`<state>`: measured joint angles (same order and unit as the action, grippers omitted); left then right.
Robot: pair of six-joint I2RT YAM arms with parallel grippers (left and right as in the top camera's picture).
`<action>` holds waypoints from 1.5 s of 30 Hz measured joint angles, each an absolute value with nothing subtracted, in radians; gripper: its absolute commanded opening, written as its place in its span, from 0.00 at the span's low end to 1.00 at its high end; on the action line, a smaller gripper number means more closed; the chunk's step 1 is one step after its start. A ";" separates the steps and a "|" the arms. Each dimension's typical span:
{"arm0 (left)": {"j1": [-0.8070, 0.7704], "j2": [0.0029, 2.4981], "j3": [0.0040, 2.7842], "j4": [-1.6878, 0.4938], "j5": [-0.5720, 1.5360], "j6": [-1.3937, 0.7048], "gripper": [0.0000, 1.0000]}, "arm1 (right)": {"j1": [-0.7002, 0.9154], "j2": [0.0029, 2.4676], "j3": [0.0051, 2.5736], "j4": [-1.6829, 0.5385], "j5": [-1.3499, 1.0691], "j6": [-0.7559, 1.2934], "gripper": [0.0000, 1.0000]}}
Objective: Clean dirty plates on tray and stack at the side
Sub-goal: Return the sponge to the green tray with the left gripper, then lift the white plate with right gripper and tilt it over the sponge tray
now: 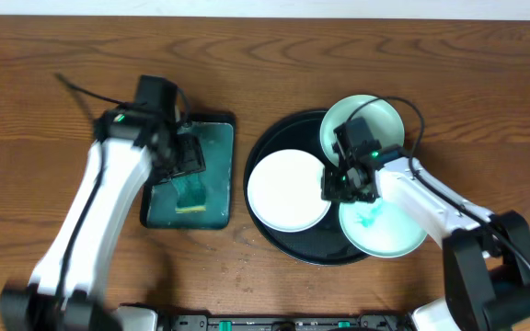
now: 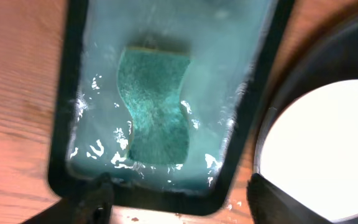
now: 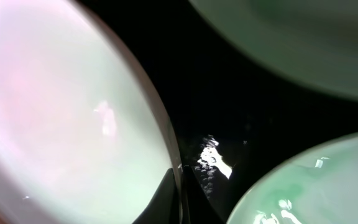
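The round black tray [image 1: 274, 138] holds three plates. A white plate [image 1: 283, 191] lies at its left, a pale teal plate [image 1: 375, 115] at the top, and a plate with a teal smear [image 1: 385, 230] at the lower right. My right gripper [image 1: 339, 182] is shut on the right rim of the white plate. In the right wrist view its fingers [image 3: 180, 183] pinch that rim [image 3: 61, 112], with the other two plates [image 3: 303, 43] [image 3: 309, 193] nearby. My left gripper [image 1: 187, 156] is open and empty above the sponge [image 2: 157, 106].
A rectangular black tray [image 1: 159, 216] of teal liquid holds the sponge [image 1: 190, 195], left of the round tray. In the left wrist view my open fingers [image 2: 182, 208] straddle its near end [image 2: 64, 112]. Bare wooden table [image 1: 44, 138] surrounds both trays.
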<state>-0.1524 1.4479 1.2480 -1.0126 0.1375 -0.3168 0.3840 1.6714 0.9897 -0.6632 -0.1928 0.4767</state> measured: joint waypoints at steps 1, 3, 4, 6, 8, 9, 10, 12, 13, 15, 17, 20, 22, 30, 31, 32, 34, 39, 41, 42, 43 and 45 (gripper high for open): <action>-0.152 1.398 1.248 -1.019 0.139 -0.316 0.78 | 0.384 1.658 1.017 -0.675 -0.189 0.472 0.01; -0.152 1.297 1.248 -1.027 0.141 -0.315 0.79 | 0.387 1.624 1.082 -0.677 -0.179 0.465 0.01; -0.152 1.252 1.248 -1.029 0.144 -0.315 0.80 | 0.389 1.612 1.107 -0.674 -0.177 0.464 0.01; -0.152 1.172 1.248 -1.031 0.144 -0.316 0.80 | 0.407 1.590 1.175 -0.665 -0.159 0.462 0.01; -0.152 1.113 1.248 -1.032 0.144 -0.316 0.80 | 0.436 1.583 1.222 -0.643 -0.138 0.461 0.01; -0.152 1.088 1.248 -1.032 0.144 -0.316 0.80 | 0.457 1.581 1.241 -0.620 -0.118 0.461 0.01; -0.152 1.063 1.248 -1.032 0.144 -0.316 0.80 | 0.482 1.581 1.254 -0.586 -0.102 0.461 0.01; -0.152 1.025 1.248 -1.033 0.144 -0.316 0.80 | 0.537 1.583 1.263 -0.506 -0.067 0.459 0.01; -0.152 1.013 1.248 -1.033 0.144 -0.316 0.80 | 0.561 1.586 1.264 -0.472 -0.054 0.458 0.01; -0.152 0.988 1.248 -1.033 0.144 -0.316 0.80 | 0.631 1.605 1.265 -0.389 0.002 0.455 0.01; -0.152 0.975 1.248 -1.033 0.144 -0.316 0.80 | 0.682 1.633 1.266 -0.322 0.051 0.437 0.01; -0.152 0.968 1.248 -1.033 0.144 -0.316 0.80 | 0.760 1.692 1.267 -0.197 0.138 0.371 0.01; -0.152 0.969 1.248 -1.033 0.144 -0.316 0.80 | 0.803 1.721 1.267 -0.146 0.197 0.313 0.01; -0.152 0.969 1.248 -1.033 0.144 -0.316 0.80 | 0.938 1.738 1.267 0.036 0.479 0.046 0.01; -0.152 0.969 1.248 -1.033 0.144 -0.316 0.81 | 0.951 1.738 1.267 0.051 0.511 0.014 0.01; -0.152 0.969 1.248 -1.034 0.144 -0.316 0.80 | 0.962 1.738 1.267 0.068 0.543 -0.018 0.01; -0.152 0.969 1.248 -1.033 0.144 -0.316 0.80 | 0.976 1.738 1.267 0.104 0.597 -0.071 0.01; -0.152 0.969 1.248 -1.033 0.144 -0.316 0.80 | 1.010 1.738 1.267 0.186 0.717 -0.202 0.01; -0.152 0.969 1.248 -1.033 0.144 -0.316 0.81 | 1.019 1.738 1.267 0.210 0.744 -0.250 0.01; -0.152 0.969 1.248 -1.033 0.144 -0.316 0.80 | 1.024 1.738 1.267 0.221 0.755 -0.269 0.01; -0.152 0.969 1.248 -1.033 0.144 -0.316 0.81 | 1.026 1.738 1.267 0.235 0.768 -0.288 0.01; -0.152 0.969 1.248 -1.034 0.144 -0.316 0.81 | 1.031 1.738 1.267 0.257 0.791 -0.318 0.01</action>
<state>-0.1524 0.9688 1.2480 -1.0336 0.1444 -0.3161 1.0309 1.7382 1.2667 0.2565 0.7914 -0.3183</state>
